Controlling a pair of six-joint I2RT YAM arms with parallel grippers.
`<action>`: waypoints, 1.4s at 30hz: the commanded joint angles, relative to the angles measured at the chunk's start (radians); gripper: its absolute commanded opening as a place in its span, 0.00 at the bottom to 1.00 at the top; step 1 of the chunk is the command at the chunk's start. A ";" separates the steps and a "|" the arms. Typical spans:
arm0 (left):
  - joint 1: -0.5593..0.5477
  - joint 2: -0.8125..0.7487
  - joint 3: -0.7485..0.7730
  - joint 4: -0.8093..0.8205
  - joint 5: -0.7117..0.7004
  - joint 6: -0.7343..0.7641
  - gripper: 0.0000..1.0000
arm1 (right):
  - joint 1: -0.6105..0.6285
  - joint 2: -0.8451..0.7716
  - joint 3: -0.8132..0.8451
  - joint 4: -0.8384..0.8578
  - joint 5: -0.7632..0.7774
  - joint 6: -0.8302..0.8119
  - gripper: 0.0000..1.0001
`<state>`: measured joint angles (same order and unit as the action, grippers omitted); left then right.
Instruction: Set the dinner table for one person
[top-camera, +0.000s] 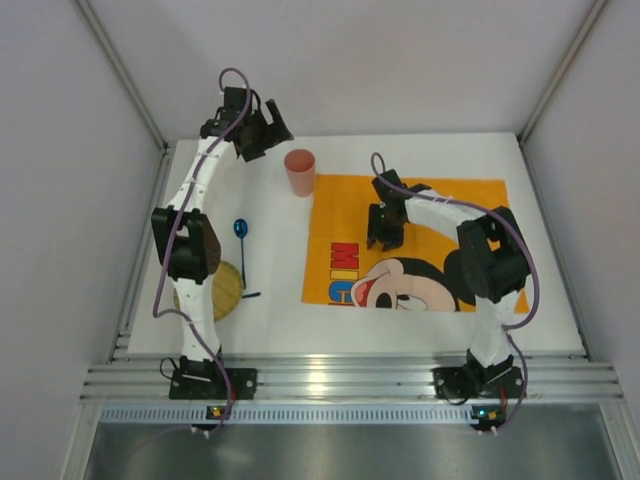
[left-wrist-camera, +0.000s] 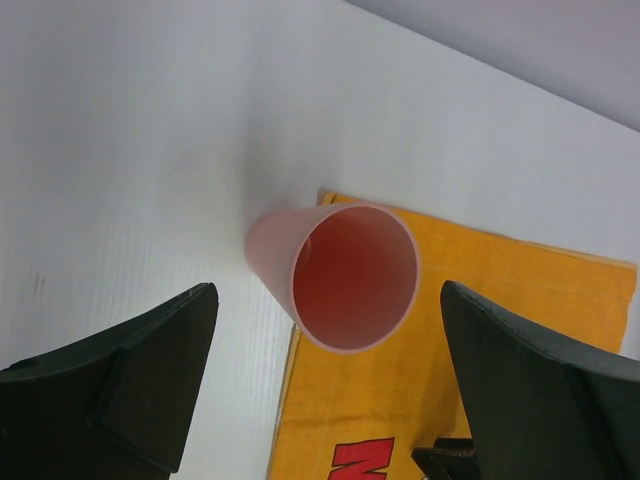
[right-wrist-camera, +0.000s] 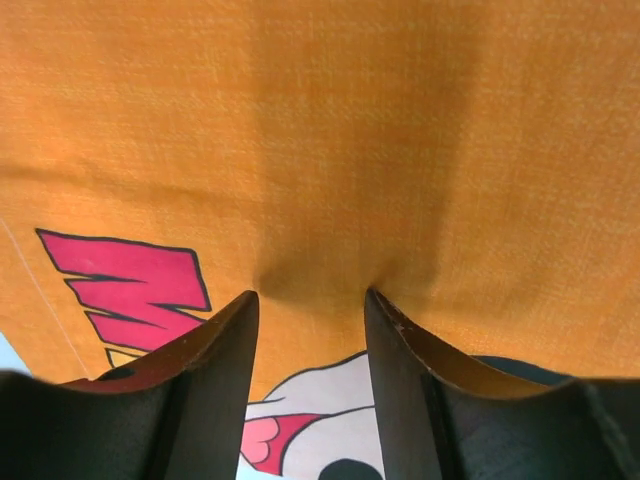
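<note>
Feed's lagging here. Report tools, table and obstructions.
Left tool open, short of pink plastic cup. Right tool part-closed, tips on orange cartoon-mouse cloth mat; grip unconfirmed. White rectangular tabletop not set; no obstruction seen.

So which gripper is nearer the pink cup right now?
Left. The left gripper hangs open just behind and left of the pink cup; the right gripper is down on the orange mat, farther off to its right.

Top view: yellow woven disc half hidden from me under left arm | right arm covers part of orange mat cartoon face | right wrist view: I can't tell whether right gripper pinches the orange mat; top edge cuts the mat off.
</note>
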<state>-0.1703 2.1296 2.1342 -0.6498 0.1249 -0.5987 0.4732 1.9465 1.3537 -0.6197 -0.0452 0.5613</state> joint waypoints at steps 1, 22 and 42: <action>-0.014 0.013 0.043 -0.054 -0.034 0.030 0.98 | 0.056 0.072 0.035 0.017 -0.057 0.018 0.47; -0.037 -0.008 -0.009 -0.088 -0.199 0.169 0.98 | 0.219 0.062 -0.119 0.026 -0.055 0.048 0.43; -0.077 0.061 0.096 -0.016 0.077 0.214 0.98 | 0.223 0.077 -0.149 0.044 -0.071 0.058 0.40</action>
<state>-0.1886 2.1082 2.1540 -0.6956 0.1196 -0.4129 0.6861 1.9392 1.2842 -0.4808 -0.1387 0.6243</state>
